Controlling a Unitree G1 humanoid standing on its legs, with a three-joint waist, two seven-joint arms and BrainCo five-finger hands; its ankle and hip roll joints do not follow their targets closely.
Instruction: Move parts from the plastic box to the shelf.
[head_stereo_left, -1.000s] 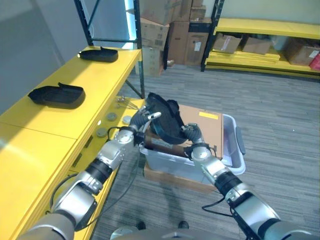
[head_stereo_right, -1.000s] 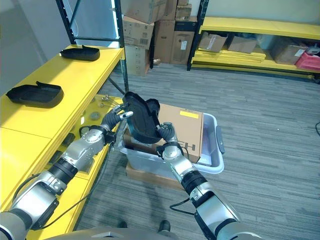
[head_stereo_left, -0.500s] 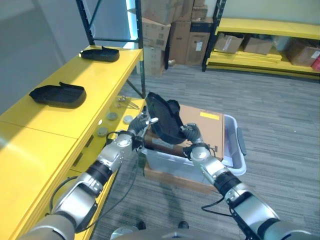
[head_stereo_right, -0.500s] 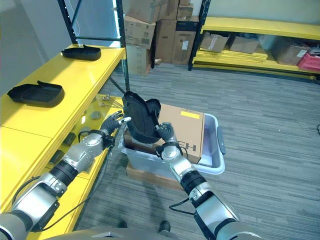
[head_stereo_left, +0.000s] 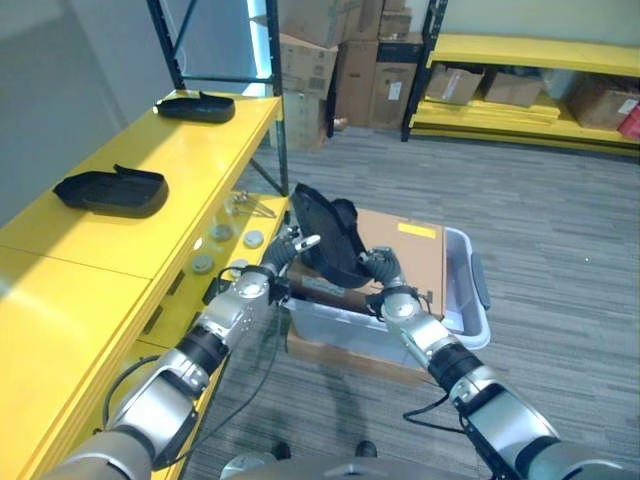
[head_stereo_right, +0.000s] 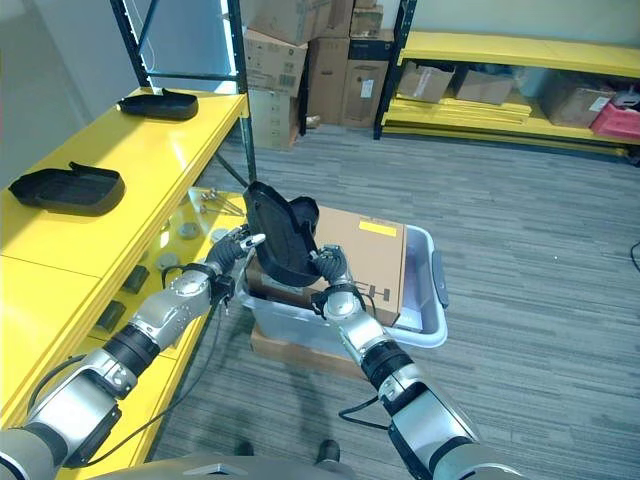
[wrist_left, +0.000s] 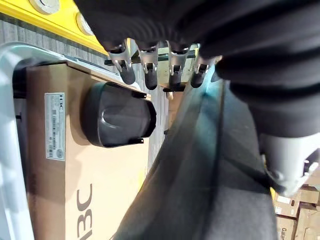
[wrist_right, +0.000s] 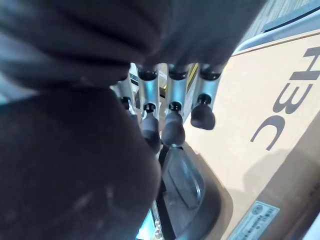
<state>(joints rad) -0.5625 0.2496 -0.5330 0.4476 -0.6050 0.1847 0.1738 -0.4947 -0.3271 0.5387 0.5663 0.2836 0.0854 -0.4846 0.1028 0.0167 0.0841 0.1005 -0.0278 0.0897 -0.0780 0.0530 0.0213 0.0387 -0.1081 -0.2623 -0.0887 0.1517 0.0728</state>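
Note:
A curved black part (head_stereo_left: 325, 240) hangs upright just above the grey plastic box (head_stereo_left: 470, 300), between my two hands. My right hand (head_stereo_left: 386, 288) grips its lower edge from the right with curled fingers. My left hand (head_stereo_left: 287, 250) rests straight, spread fingers against the part's left side; its wrist view shows the part (wrist_left: 210, 165) lying along the palm. A second black part (wrist_left: 117, 115) lies on the brown cardboard box (head_stereo_left: 410, 250) inside the plastic box. The yellow shelf (head_stereo_left: 150, 230) runs along the left.
Two black parts (head_stereo_left: 110, 190) (head_stereo_left: 195, 107) lie on the yellow shelf top. Small round pieces (head_stereo_left: 205, 262) sit on its lower ledge. The plastic box stands on a flat carton (head_stereo_left: 340, 355). Stacked cardboard boxes (head_stereo_left: 330, 60) and another yellow rack (head_stereo_left: 530, 60) stand at the back.
The left forearm has dropped a little while its hand stays against the part. The part and the right hand hold about the same place.

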